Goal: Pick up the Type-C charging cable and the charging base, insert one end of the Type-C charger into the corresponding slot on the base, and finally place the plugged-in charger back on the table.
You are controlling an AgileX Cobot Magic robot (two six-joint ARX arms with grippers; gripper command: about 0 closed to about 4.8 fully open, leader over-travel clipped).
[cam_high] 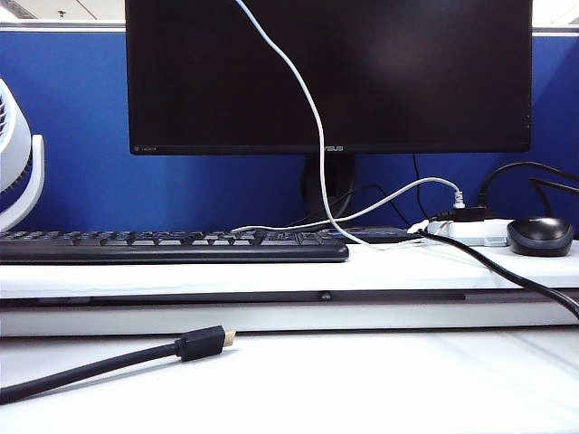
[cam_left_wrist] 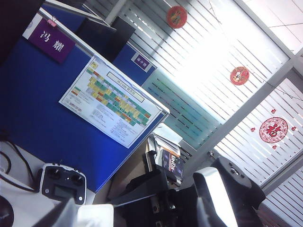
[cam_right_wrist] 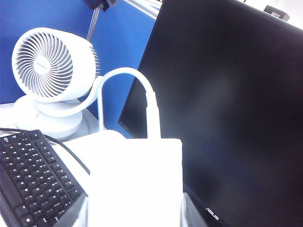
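Observation:
In the right wrist view my right gripper [cam_right_wrist: 135, 210] is shut on the white charging base [cam_right_wrist: 137, 175], a finger on each side. The Type-C charging cable [cam_right_wrist: 124, 72] has its plug [cam_right_wrist: 152, 116] seated in the base's far end and loops away from it. In the exterior view the same thin white cable [cam_high: 303, 95] hangs from above the frame down to the ledge; neither gripper shows there. My left gripper [cam_left_wrist: 142, 218] is open, aimed out at the office, with nothing between its fingers. A blurred white patch beside one finger cannot be identified. The table [cam_high: 380, 384] lies below.
On the ledge [cam_high: 181, 276] stand a black keyboard [cam_high: 172, 246], a monitor [cam_high: 326, 72], a power strip [cam_high: 466, 231] with black plugs and a mouse [cam_high: 540, 236]. A black gold-tipped cable [cam_high: 201, 344] lies on the table. A white fan [cam_right_wrist: 49, 71] stands left.

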